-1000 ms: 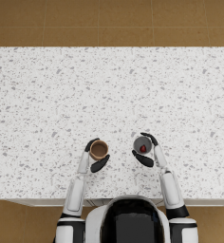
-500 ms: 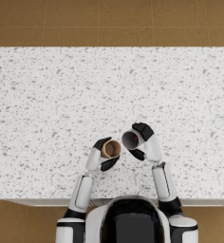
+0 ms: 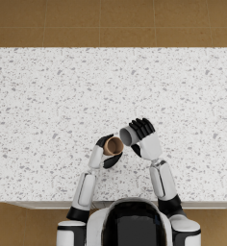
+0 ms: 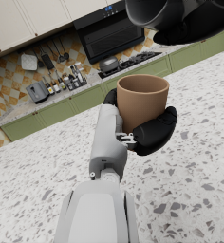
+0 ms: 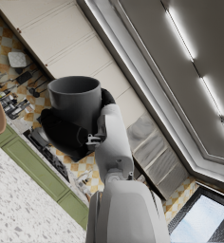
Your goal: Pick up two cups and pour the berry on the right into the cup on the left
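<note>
Left hand (image 3: 107,153) grips an upright matte brown cup (image 3: 113,145); right hand (image 3: 145,138) grips a tipped smooth grey cup (image 3: 128,136).

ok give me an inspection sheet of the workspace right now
surface: speckled white counter, nothing resting on it
job's things: brown cup upright; grey cup tipped on its side, mouth toward the brown cup; berry not visible
clutter: nothing seen
hands: left hand holds the brown cup; right hand holds the grey cup
cables: nothing seen
surroundings: brown tiled floor; green cabinets and stove beyond the counter
</note>
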`<control>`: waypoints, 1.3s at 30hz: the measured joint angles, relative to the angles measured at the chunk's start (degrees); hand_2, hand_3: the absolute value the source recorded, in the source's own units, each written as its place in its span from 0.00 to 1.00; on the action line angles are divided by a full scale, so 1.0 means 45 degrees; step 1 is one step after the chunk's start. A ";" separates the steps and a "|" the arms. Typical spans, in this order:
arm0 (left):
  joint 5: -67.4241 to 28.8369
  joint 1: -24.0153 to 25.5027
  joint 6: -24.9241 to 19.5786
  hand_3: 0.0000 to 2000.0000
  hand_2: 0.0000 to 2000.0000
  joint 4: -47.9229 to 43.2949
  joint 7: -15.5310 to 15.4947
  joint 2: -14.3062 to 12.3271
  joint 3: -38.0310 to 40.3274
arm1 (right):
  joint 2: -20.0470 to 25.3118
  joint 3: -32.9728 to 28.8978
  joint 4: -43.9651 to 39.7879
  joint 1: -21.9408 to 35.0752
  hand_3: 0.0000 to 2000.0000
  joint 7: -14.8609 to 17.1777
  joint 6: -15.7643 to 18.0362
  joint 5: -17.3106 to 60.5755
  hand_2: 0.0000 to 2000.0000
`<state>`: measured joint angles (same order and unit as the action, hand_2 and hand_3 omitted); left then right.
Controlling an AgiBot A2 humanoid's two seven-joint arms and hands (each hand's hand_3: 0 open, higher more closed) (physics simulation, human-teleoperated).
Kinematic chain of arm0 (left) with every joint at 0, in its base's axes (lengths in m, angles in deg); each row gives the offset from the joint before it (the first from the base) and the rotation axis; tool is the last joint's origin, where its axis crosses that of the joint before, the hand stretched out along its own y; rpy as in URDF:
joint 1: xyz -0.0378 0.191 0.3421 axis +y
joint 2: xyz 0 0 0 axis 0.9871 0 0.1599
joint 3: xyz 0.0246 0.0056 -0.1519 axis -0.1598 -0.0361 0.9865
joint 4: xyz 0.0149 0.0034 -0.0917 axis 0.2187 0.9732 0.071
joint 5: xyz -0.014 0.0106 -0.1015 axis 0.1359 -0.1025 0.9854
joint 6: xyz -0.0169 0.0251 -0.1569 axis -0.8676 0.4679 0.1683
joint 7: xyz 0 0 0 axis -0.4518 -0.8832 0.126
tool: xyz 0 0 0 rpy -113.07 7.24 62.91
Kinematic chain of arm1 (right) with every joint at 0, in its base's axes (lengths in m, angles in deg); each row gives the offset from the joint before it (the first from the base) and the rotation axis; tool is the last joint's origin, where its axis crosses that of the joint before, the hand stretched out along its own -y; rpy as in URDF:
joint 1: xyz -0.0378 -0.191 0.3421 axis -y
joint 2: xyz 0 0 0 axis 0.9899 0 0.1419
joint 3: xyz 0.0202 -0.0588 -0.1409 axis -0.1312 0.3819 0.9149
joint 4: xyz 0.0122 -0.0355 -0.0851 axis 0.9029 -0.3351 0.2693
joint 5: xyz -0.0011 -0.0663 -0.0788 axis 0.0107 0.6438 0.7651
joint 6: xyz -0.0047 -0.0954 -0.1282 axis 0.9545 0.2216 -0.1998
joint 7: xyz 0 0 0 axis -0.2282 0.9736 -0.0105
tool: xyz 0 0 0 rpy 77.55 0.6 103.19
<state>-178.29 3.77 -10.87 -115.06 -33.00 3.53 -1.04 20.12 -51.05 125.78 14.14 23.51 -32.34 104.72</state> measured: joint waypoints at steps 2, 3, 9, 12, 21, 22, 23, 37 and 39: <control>0.0000 -0.0038 0.0001 0.64 1.00 0.0089 0.0001 -0.0033 0.0029 | 0.0005 0.0139 0.0170 -0.0042 0.64 0.0001 0.0011 0.0819 1.00; 0.0000 -0.0047 0.0001 0.64 1.00 0.0114 0.0000 -0.0042 0.0044 | 0.0001 0.0203 0.0265 -0.0071 0.64 -0.0001 0.0009 0.1228 1.00; 0.0001 -0.0128 -0.0031 0.64 1.00 0.0154 -0.0002 -0.0117 0.0099 | 0.0029 0.0425 0.0596 -0.0180 0.64 -0.0021 0.0097 0.3683 1.00; 0.0001 -0.0184 -0.0027 0.64 1.00 0.0218 -0.0003 -0.0161 0.0125 | 0.0053 0.0461 0.0736 -0.0223 0.64 -0.0024 0.0117 0.4910 1.00; 0.0001 -0.0407 -0.0043 0.64 1.00 0.0614 -0.0004 -0.0300 0.0165 | 0.0182 0.0864 0.0946 -0.0299 0.64 -0.0035 0.0067 0.8583 1.00; 0.0001 -0.0416 -0.0045 0.64 1.00 0.0623 -0.0006 -0.0308 0.0156 | 0.0186 0.0925 0.0962 -0.0322 0.64 -0.0037 0.0064 0.8990 1.00; 0.0001 -0.0436 -0.0048 0.64 1.00 0.0635 -0.0006 -0.0323 0.0157 | 0.0203 0.0946 0.0983 -0.0333 0.64 -0.0043 0.0062 0.9397 1.00; 0.0001 -0.0535 -0.0021 0.64 1.00 0.0669 0.0000 -0.0413 0.0233 | 0.0212 0.1204 0.1070 -0.0313 0.64 -0.0032 0.0015 1.2853 1.00; 0.0001 -0.0541 -0.0029 0.64 1.00 0.0639 0.0001 -0.0426 0.0256 | 0.0262 0.1151 0.1063 -0.0320 0.64 -0.0035 0.0002 1.3109 1.00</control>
<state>-178.28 1.34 -11.01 -112.18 -33.00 1.62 0.11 21.30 -45.87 130.56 12.70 23.35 -32.33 163.71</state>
